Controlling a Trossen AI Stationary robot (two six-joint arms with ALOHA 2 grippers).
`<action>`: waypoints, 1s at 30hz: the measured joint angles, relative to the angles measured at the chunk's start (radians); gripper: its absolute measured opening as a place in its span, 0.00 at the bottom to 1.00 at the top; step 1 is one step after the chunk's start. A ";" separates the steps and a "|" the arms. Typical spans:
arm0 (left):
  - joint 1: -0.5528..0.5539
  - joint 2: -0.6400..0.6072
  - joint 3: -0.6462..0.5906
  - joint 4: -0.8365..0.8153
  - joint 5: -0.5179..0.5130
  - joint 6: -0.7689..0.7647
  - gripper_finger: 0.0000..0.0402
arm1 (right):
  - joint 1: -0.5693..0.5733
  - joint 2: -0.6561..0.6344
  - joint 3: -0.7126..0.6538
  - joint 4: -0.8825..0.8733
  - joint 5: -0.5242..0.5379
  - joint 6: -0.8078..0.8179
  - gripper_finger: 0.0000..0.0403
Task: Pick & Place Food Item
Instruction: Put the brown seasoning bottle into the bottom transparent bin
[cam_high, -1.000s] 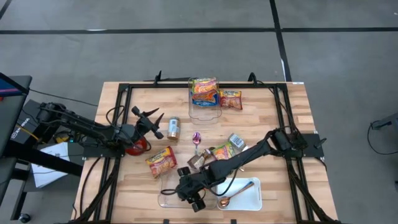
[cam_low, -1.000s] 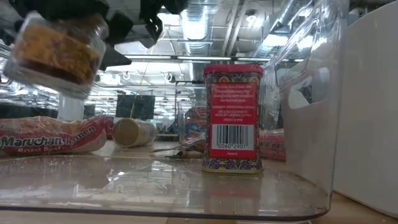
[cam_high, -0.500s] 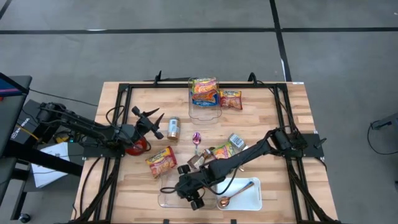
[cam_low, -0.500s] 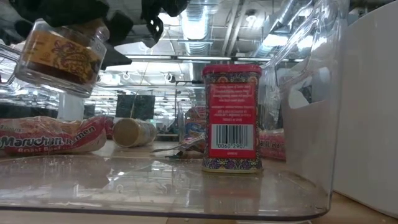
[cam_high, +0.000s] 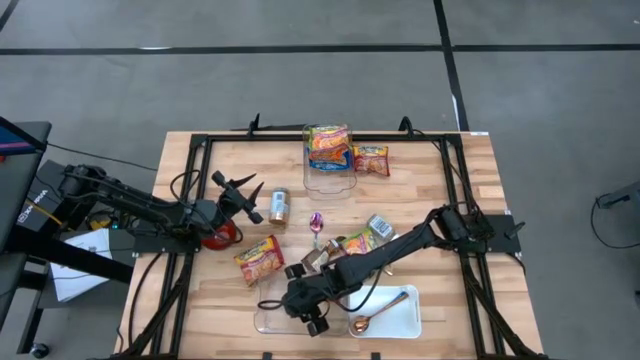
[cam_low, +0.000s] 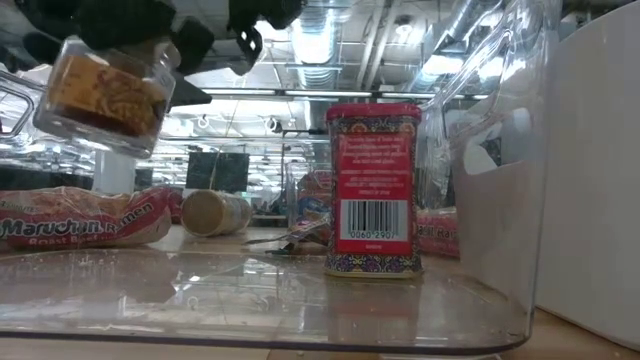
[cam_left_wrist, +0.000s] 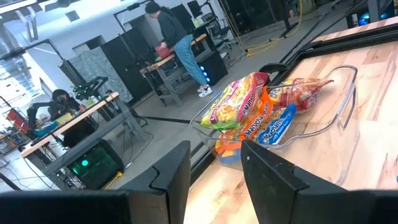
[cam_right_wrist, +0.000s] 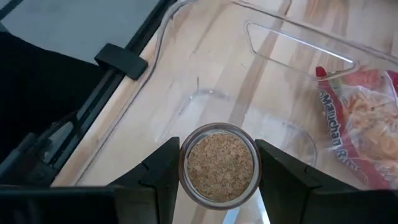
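A: What is the right pincer (cam_right_wrist: 217, 167) holding?
B: A small jar (cam_right_wrist: 219, 165) of brown crumbs, pinched between its 2 fingers, above a clear tray (cam_high: 272, 318) at the counter's (cam_high: 450, 190) front edge, arm stretched low across.
A: And the left pincer (cam_high: 243, 194)?
B: Spread, holding nothing, near the left edge, beside a can (cam_high: 279, 206).

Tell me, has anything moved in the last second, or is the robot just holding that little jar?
Only slightly. The right gripper keeps the small jar clamped above the clear bin; seen from table level, the jar rocked a little, its label turning, and ended about where it began. The left gripper stayed parked, holding nothing. The red tin, the ramen packets and the spoon lie as before.
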 joint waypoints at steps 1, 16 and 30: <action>0.000 0.000 0.000 0.000 0.000 0.000 0.34 | -0.001 0.000 0.000 -0.005 0.000 0.000 0.41; 0.000 0.000 0.000 -0.006 0.004 -0.004 0.34 | -0.018 0.047 0.000 -0.060 -0.004 0.009 0.41; 0.000 0.000 0.000 -0.008 0.005 -0.008 0.34 | -0.018 0.047 0.000 -0.145 0.044 0.013 0.41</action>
